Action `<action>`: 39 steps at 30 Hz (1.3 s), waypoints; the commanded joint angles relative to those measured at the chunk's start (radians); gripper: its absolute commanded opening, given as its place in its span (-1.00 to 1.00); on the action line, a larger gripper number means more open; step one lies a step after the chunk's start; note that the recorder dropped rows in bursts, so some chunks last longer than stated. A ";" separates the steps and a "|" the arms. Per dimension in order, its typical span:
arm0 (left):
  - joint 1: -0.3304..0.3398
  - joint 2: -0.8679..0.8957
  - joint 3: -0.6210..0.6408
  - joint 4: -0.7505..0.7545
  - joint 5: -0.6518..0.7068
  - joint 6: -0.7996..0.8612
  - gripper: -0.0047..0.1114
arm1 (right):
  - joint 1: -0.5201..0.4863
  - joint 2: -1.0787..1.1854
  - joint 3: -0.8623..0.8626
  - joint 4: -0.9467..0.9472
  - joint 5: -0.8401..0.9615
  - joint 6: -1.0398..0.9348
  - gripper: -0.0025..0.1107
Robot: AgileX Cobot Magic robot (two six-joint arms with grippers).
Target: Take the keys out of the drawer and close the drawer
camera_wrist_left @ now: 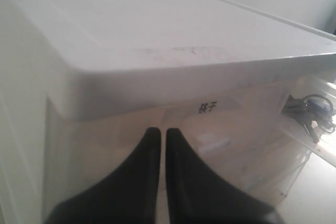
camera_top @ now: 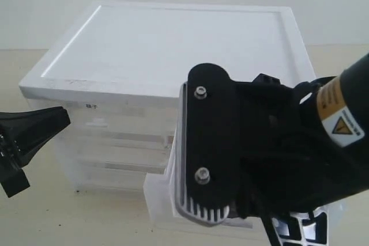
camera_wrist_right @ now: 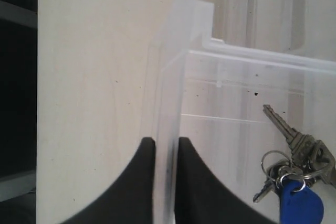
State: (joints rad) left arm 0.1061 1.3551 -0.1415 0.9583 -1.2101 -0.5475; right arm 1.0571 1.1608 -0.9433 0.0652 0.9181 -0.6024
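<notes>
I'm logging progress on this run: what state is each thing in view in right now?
drawer: open, slid out.
keys: lying inside the open drawer, untouched.
right pincer: shut on the drawer's front wall.
labelled drawer: closed.
left pincer: shut, empty, facing the labelled drawer.
</notes>
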 commanded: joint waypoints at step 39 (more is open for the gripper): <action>0.002 0.006 -0.004 0.025 0.013 0.004 -0.84 | 0.000 0.217 -0.008 -0.678 -0.110 0.991 0.06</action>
State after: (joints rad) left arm 0.1061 1.3551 -0.1415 0.9766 -1.2044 -0.5411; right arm 1.0590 1.3666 -0.9456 -0.5202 0.8035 0.3304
